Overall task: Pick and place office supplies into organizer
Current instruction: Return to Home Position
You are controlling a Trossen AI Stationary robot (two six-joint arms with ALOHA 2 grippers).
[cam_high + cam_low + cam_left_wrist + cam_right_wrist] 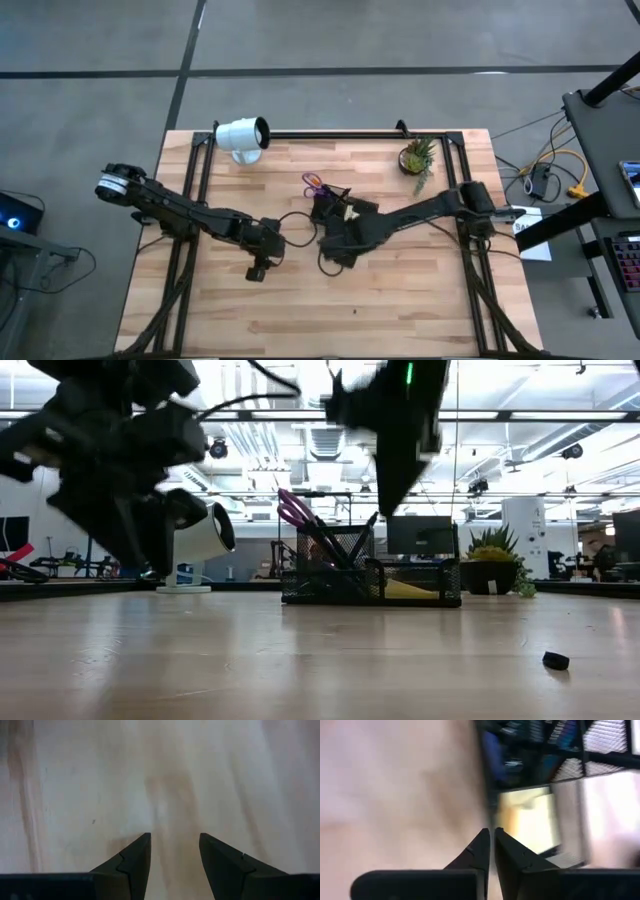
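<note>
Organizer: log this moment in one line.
left gripper: open, over table | right gripper: shut, empty, by organizer | yellow sticky notes, purple scissors: in organizer

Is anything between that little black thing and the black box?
No: only bare table lies between the small black piece and the mesh organizer. The right hand hangs shut in the air by the organizer; the left hand, open, farther left.

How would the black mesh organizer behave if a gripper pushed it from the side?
Probably light: the organizer has thin wire mesh walls, so it would likely slide on the smooth wooden table. The scissors and pens stand tall at one end, so a high push might tip it.
</note>
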